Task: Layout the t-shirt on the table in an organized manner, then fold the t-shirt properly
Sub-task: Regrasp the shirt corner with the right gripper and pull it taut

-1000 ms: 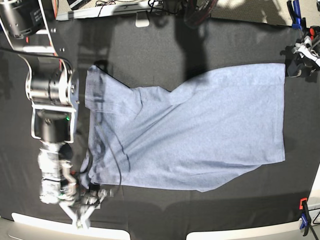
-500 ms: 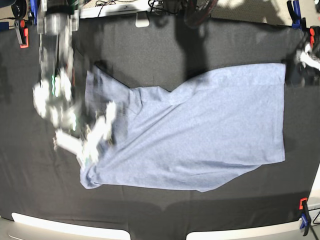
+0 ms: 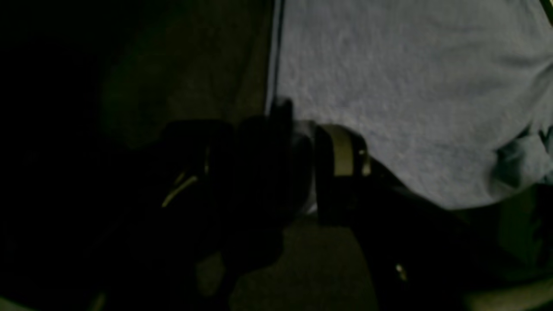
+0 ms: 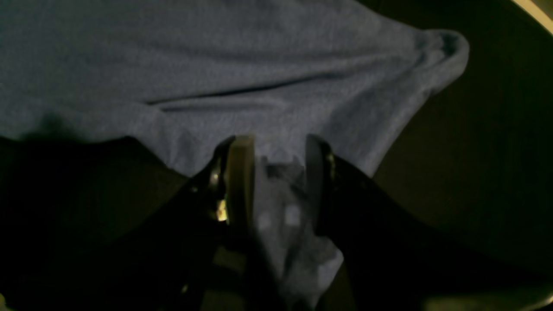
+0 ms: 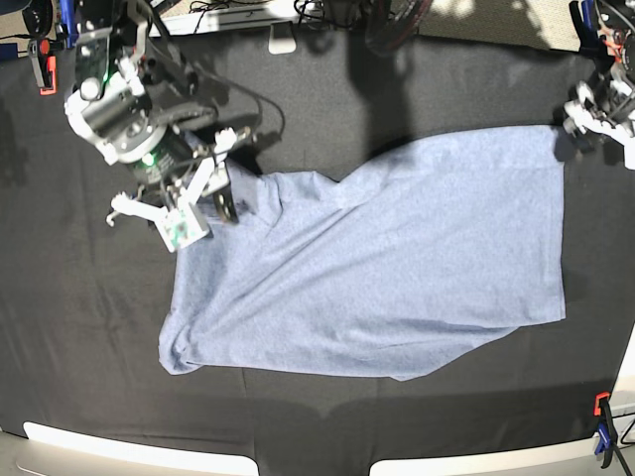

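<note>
The blue-grey t-shirt [image 5: 397, 258] lies spread on the black table [image 5: 317, 109], wrinkled along its left side. My right gripper [image 5: 205, 213] sits at the shirt's far-left corner. In the right wrist view that right gripper [image 4: 278, 160] is part open above the t-shirt [image 4: 216, 65]. My left gripper [image 5: 593, 117] hovers at the shirt's far-right corner. The left wrist view is dark: the left gripper [image 3: 304, 134] stands at the hem edge of the t-shirt [image 3: 389, 86], its jaws apart with a little pale cloth showing in the gap.
Orange and blue clamps stand at the table's corners: far left [image 5: 40, 59], far right [image 5: 585, 25] and near right [image 5: 603, 436]. A white rim [image 5: 129, 451] runs along the near edge. Cables and gear lie beyond the far edge [image 5: 228, 12].
My right arm swept from the near-left table edge up to the shirt's far-left corner. That corner still lies where it was. The left arm barely moved.
</note>
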You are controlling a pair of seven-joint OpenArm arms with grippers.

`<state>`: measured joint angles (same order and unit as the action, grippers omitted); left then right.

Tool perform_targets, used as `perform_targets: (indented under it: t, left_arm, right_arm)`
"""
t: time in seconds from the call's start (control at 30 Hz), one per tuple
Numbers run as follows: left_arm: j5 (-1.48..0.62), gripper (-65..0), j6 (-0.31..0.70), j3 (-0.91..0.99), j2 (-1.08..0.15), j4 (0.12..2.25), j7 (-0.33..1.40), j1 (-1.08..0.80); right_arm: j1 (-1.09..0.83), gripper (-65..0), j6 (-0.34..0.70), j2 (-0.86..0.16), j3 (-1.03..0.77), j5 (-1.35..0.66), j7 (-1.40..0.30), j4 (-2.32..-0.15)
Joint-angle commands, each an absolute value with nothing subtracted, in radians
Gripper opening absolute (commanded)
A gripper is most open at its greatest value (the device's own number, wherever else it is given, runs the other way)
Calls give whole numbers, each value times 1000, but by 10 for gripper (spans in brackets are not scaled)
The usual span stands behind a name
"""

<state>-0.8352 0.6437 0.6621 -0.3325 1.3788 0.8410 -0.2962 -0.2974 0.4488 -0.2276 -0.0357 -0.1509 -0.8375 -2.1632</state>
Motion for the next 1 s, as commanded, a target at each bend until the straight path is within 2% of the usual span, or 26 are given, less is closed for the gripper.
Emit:
perform_targets:
  t: [0.0,0.13,0.23,0.6,0.77,0.97]
  left_arm:
    - [-880,-388,686,666,-349,1391,855,-299]
    - [-976,-477,698,666,-350,1391,914,-302]
    - [-1018,-650,698,667,-355,1392,913,-302]
    - [-1049,-650,698,667,-427,1392,913,-302]
    - [-1048,-650,698,667,-430,1391,913,-302]
    - [-1049,-650,698,667,-430,1391,913,-302]
  right_arm:
    - [-292,-455,447,-232,-40,-157,-825,-2188]
    - [-303,-455,447,-233,-40,-156,-876,-2189]
    - [-317,-455,447,-233,-55,-157,-904,-2189]
    - [-464,-455,450,-242,-268,-188,-854,-2189]
    - [-520,-455,510,-319,-218,-171,-826,-2187]
    - [-526,-455,502,-434,-58,51,-717,-2157]
